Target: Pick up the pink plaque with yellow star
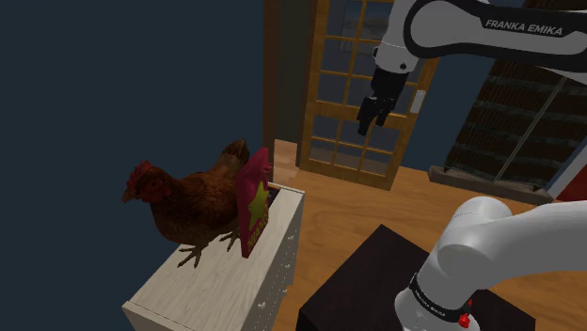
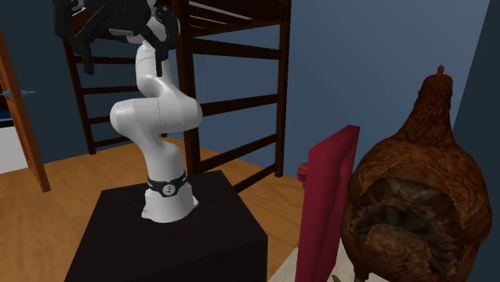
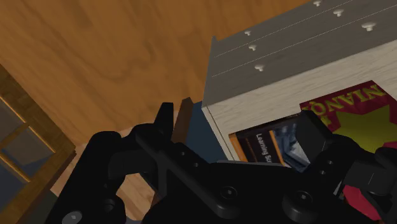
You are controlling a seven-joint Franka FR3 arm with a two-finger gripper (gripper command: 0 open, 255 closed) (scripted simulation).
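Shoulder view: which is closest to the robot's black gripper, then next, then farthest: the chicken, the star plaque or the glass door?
1. Glass door, right behind the gripper, up at its height.
2. Star plaque, lower down, standing on the dresser.
3. Chicken, further along the dresser, past the plaque.

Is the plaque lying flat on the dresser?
No, the plaque stands upright on its edge on the dresser top, next to the chicken.

A home bedroom: dark wooden bunk-bed frame, pale chest of drawers, glazed door, plank floor.
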